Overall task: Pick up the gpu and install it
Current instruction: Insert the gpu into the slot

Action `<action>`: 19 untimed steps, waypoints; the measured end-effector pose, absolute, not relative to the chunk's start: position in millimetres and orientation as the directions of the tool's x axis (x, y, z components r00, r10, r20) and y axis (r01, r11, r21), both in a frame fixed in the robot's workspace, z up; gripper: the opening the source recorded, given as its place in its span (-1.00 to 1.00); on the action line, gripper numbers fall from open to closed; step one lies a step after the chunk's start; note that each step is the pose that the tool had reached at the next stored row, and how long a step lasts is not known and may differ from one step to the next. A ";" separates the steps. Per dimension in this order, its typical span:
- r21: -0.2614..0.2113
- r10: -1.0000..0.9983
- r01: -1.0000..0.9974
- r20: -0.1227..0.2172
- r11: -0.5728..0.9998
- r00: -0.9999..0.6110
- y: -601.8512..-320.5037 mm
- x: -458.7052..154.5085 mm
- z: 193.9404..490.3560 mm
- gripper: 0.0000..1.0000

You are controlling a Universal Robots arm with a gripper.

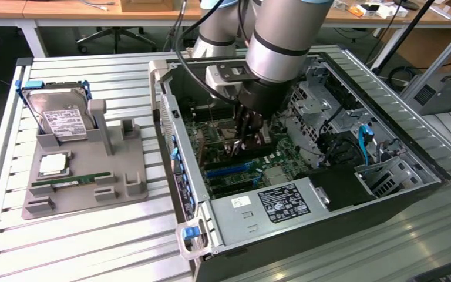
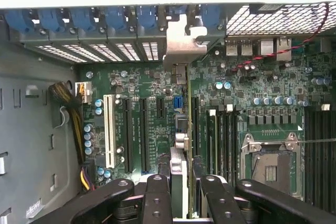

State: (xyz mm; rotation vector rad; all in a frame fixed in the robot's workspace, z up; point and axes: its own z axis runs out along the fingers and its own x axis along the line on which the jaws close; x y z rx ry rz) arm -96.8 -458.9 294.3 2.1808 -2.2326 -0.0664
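Note:
Inside the open computer case (image 1: 174,135), my gripper (image 1: 245,141) reaches down low over the green motherboard (image 1: 234,170). It is shut on the gpu (image 2: 178,161), a thin card seen edge-on between my two inner fingers (image 2: 157,187). In the wrist view the gripper (image 2: 181,187) straddles the card. The card's silvery bracket (image 2: 181,43) stands at the case's rear slot openings, in line with the black expansion slots (image 2: 143,129). Whether the card's edge is seated in a slot is hidden. In the exterior view the gpu (image 1: 251,150) shows as a dark piece under the fingers.
A grey fixture (image 1: 124,170) on the exterior view's left holds a silver hard drive (image 1: 61,120), a processor chip (image 1: 53,164) and a green memory stick (image 1: 70,180). In the case, the power supply (image 1: 276,202), drive cage (image 1: 319,100) and processor socket (image 2: 270,163) crowd around the arm.

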 end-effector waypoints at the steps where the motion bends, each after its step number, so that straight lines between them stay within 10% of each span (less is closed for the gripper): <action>1: 0.044 -1.000 -0.999 -0.015 0.023 -0.024 -458.8 -97.6 293.3 -0.47; 19: 0.044 -1.000 -0.999 -0.006 0.023 -0.024 -457.7 -109.7 277.4 -0.47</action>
